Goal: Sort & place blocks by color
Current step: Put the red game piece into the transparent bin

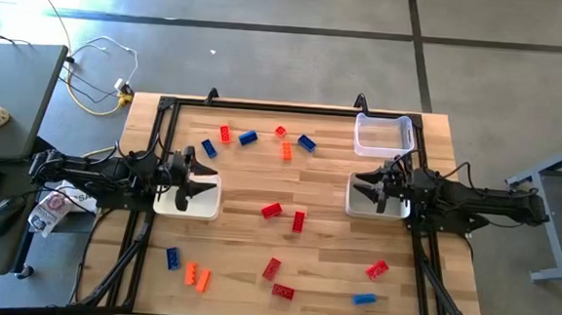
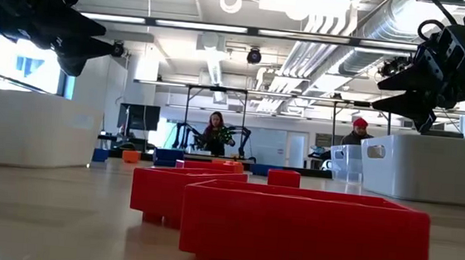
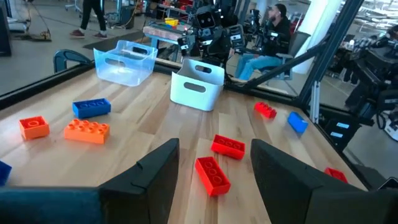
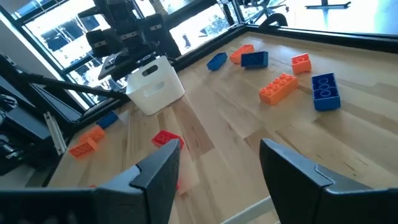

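wooden table point(image 1: 313, 267) inside a dark frame, grey workshop floor around it, people and other rigs in the room beyond; blocks point(image 1: 271, 211): red, orange and blue bricks scattered loose over the boards, none visibly in a bin; one cluster near the far edge, a red pair at mid-table with a second red brick point(image 1: 299, 220) just beside the first, further groups along the near edge at both corners; left white bin point(image 1: 205, 204) under the left arm, right white bin point(image 1: 364, 208) under the right arm, clear bin point(image 1: 382, 134) at the far right corner; left gripper point(image 1: 199, 181) raised over its bin, fingers apart, nothing held; right gripper point(image 1: 365, 191) raised over its bin, fingers likewise apart and empty.

step in hand, as judged: first pick not yet made; the central red pair looks the easiest reach for either arm; advise descending square over a single brick, closing across its narrow sides, and keeping clear of the neighbour lying close by; fix one colour per bin before the first drop.

hard to make out: bin interiors largely masked by the grippers from above; low view blocked by two near red bricks; stud detail and exact count uncertain.
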You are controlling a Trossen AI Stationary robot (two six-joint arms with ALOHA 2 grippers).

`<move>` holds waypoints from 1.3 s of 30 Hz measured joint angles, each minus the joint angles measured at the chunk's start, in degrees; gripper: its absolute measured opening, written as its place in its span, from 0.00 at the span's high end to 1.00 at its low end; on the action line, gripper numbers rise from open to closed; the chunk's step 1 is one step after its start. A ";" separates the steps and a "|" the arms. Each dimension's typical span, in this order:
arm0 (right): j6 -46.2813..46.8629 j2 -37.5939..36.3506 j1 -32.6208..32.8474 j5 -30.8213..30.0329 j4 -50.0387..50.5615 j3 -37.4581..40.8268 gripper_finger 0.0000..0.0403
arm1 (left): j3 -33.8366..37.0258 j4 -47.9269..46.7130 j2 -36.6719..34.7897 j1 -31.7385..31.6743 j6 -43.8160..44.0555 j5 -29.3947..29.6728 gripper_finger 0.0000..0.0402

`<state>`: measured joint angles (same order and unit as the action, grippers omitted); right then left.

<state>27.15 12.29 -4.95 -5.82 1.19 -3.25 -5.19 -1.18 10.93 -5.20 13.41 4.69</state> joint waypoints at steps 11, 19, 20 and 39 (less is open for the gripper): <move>-2.50 1.01 0.98 7.04 -2.92 -4.94 0.48 | 0.00 -0.19 -0.01 0.01 -0.02 0.01 0.53; -5.15 9.03 5.34 7.79 12.57 -18.31 0.48 | 0.00 -0.27 0.01 0.00 -0.02 0.00 0.53; -5.15 10.43 6.02 7.81 15.46 -20.28 0.48 | 0.00 -0.27 -0.01 0.01 -0.02 0.01 0.53; 2.38 37.16 19.08 7.84 48.61 -48.48 0.48 | -0.01 -0.32 0.00 0.00 -0.04 0.48 0.53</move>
<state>29.53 49.46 14.13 2.03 49.80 -51.72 -5.20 -1.50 10.93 -5.20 13.37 5.17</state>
